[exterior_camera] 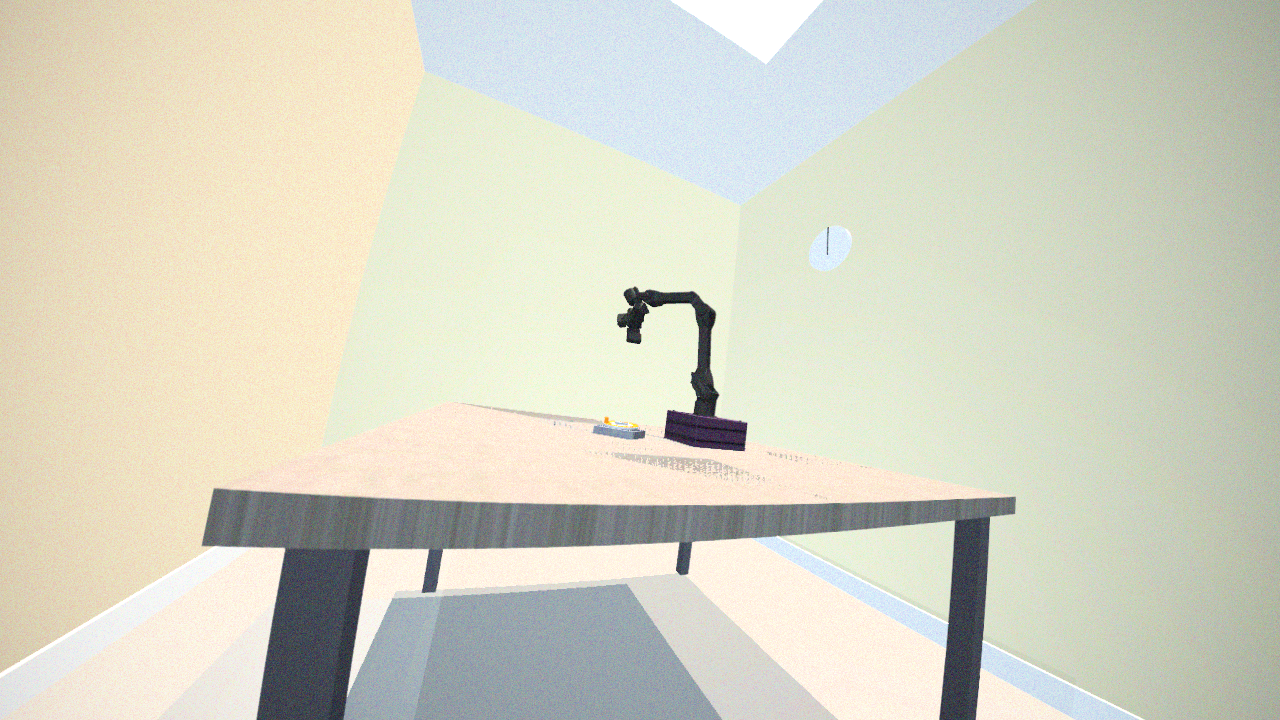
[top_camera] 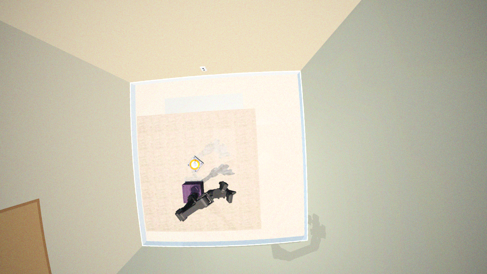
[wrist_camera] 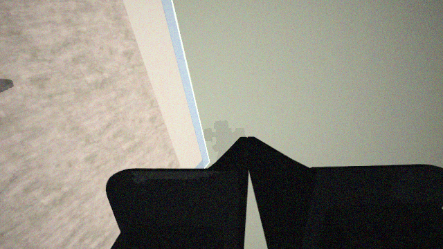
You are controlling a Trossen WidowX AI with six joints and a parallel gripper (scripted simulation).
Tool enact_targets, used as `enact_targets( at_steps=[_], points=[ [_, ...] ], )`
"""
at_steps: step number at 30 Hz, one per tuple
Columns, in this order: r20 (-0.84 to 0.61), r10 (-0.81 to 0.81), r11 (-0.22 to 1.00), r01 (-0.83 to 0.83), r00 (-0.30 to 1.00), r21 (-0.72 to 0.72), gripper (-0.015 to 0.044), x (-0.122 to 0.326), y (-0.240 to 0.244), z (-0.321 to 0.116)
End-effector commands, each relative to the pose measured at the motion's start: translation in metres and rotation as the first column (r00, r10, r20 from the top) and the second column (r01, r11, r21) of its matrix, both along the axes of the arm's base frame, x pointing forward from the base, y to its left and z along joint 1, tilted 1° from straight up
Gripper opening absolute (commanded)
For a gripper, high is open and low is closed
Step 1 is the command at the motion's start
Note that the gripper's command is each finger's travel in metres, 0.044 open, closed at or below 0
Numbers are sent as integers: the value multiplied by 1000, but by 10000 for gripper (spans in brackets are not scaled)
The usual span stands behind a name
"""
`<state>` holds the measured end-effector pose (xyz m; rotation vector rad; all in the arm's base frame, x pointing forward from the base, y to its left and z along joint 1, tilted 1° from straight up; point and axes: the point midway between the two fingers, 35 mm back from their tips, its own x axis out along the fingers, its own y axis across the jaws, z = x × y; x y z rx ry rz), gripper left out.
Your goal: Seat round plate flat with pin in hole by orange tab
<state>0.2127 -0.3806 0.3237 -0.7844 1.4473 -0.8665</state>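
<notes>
One bench [exterior_camera: 501,465] is seen, and on it one purple mount [exterior_camera: 705,429], one grey base [exterior_camera: 618,431] and one round plate [top_camera: 194,164] with a yellow rim. The plate's orange tab, hole and pin are too small to be made out. One pincer [exterior_camera: 632,334] is held high above the bench, well apart from the plate; its fingertips are pressed together, clenched on nothing.

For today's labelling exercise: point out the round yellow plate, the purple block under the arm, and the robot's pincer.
Round yellow plate [top_camera: 194,164]: top view, its yellow ring.
Purple block under the arm [exterior_camera: 705,430]: exterior view, its front face.
Pincer [wrist_camera: 248,137]: wrist view, where the shut fingertips meet.
</notes>
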Motion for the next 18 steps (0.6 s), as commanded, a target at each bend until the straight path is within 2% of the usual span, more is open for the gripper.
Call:
enact_targets(
  at_steps=[1,6,10,14,18],
  points=[
    [81,105,987,-114,991,112,0,56,31,-41],
    [158,175,953,-208,972,221,0,103,72,-78],
    [226,220,891,-290,949,349,0,144,127,-119],
    [258,233,838,-328,938,436,0,164,169,-145],
    [279,232,744,-355,932,567,0,182,237,-183]
  ],
)
